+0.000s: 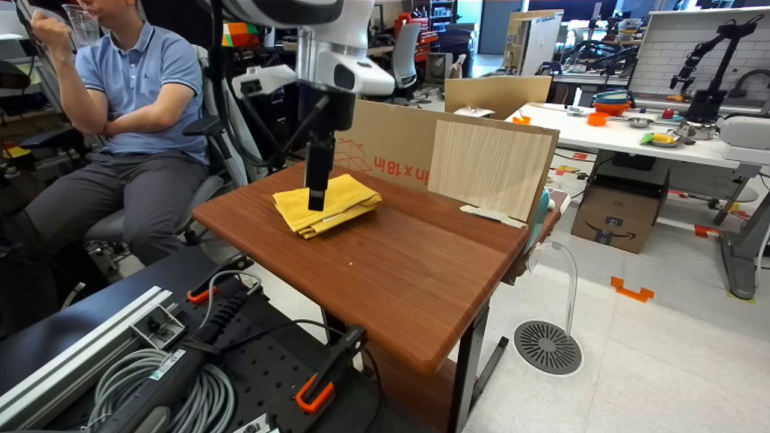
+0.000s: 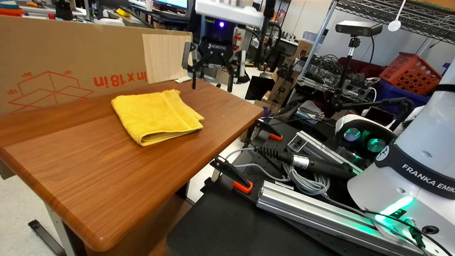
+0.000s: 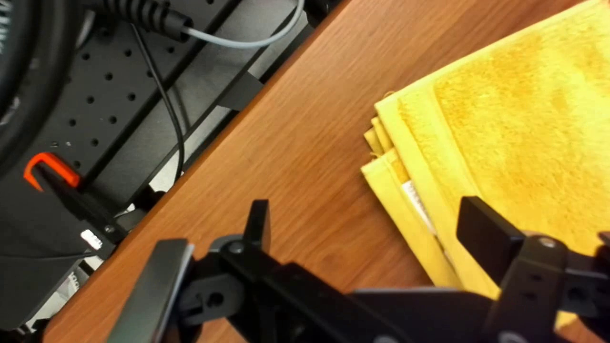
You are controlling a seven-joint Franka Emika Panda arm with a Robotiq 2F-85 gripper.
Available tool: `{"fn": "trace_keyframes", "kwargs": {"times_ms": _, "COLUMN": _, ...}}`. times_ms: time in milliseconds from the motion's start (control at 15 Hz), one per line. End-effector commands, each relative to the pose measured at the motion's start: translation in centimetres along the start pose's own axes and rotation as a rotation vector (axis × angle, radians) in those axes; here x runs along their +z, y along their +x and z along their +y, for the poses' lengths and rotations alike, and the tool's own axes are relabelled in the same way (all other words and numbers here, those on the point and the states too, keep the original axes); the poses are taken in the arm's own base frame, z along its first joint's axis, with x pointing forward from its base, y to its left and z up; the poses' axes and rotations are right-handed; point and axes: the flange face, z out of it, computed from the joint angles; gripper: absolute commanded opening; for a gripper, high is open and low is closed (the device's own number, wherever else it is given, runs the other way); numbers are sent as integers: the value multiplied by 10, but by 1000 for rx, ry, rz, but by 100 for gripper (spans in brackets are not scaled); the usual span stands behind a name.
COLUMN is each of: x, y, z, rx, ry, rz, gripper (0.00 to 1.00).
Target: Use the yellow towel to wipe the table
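The yellow towel [image 1: 352,201] lies folded and flat on the reddish-brown table [image 1: 415,264]. In an exterior view the towel [image 2: 156,112] sits in the middle of the table [image 2: 81,177]. My gripper [image 2: 212,87] is open and empty, pointing down above the table beside the towel's edge. In an exterior view the gripper [image 1: 316,204] shows edge-on in front of the towel. In the wrist view the open gripper [image 3: 366,204] has one finger over bare wood and one over the towel [image 3: 524,119]. The towel's layered edge with a white label shows between the fingers.
A cardboard sheet [image 1: 391,141] stands along the table's far side, with a light wood panel [image 1: 490,165] against it. A black mounting board with cables and orange-tipped clamps [image 2: 242,186] adjoins the near edge. A person [image 1: 141,78] sits close to the table's end.
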Motion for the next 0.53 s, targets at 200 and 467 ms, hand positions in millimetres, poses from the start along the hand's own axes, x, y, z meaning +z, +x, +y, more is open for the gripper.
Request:
{"fn": "trace_keyframes", "kwargs": {"times_ms": 200, "x": 53, "y": -54, "z": -34, "rx": -120, "ry": 123, "rz": 175, "gripper": 100}}
{"fn": "trace_keyframes", "kwargs": {"times_ms": 467, "x": 30, "y": -80, "z": -57, "rx": -163, "ry": 233, "rz": 241, "gripper": 100}}
